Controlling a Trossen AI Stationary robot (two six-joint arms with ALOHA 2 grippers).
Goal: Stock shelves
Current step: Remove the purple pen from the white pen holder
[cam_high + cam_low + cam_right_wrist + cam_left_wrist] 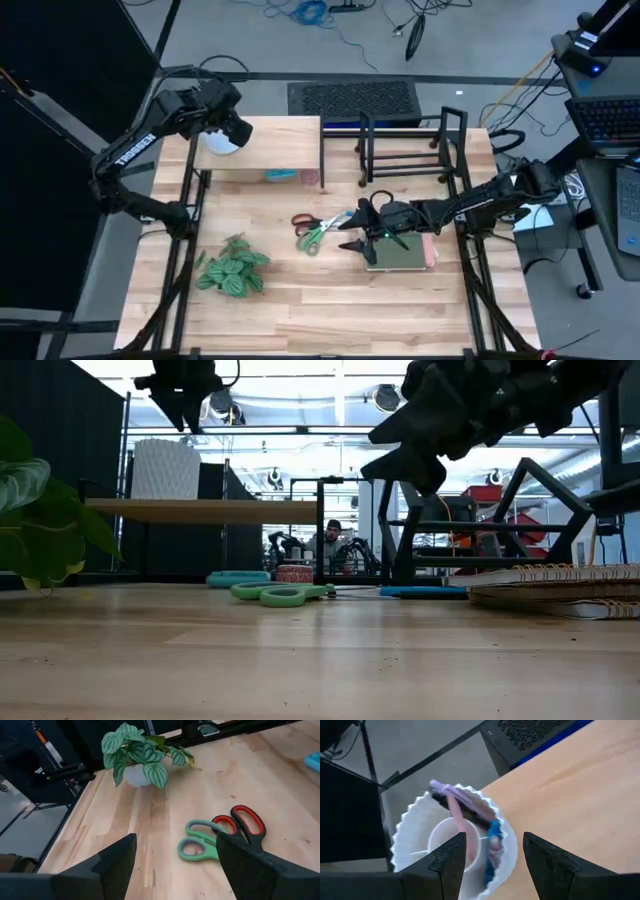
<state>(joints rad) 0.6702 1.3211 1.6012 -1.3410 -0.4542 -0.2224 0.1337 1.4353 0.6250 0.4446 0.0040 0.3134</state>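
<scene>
Nearest the table's front edge, toward the left: a potted plant [232, 272] with striped green leaves, standing alone on the wooden table [330, 310]. A little farther in, right of centre: a stack of spiral-bound notebooks [402, 256] lying flat, green cover on top. Above and at their left edge: the right gripper [352, 232], raised off the table, fingers spread wide and empty. Just beside it to the left: two pairs of scissors, a green-handled pair [316, 235] and a red-handled pair [303, 220], lying across each other flat on the wood. Farther back, on the left half: the pale-wood riser shelf [280, 150], low and flat-topped, with a teal object [281, 175] and a small reddish spool [309, 178] lying beneath its front edge. On the shelf's left end: a white ribbed cup [415, 830] holding several pens or markers. Directly over that cup: the left gripper [229, 128], fingers parted and grasping nothing. Right of the wooden shelf, at the back of the table: the black wire-frame rack [410, 145], upright, bare between its dividers. Beyond the table in the low view: a seated person [329, 542], far off in the room.
</scene>
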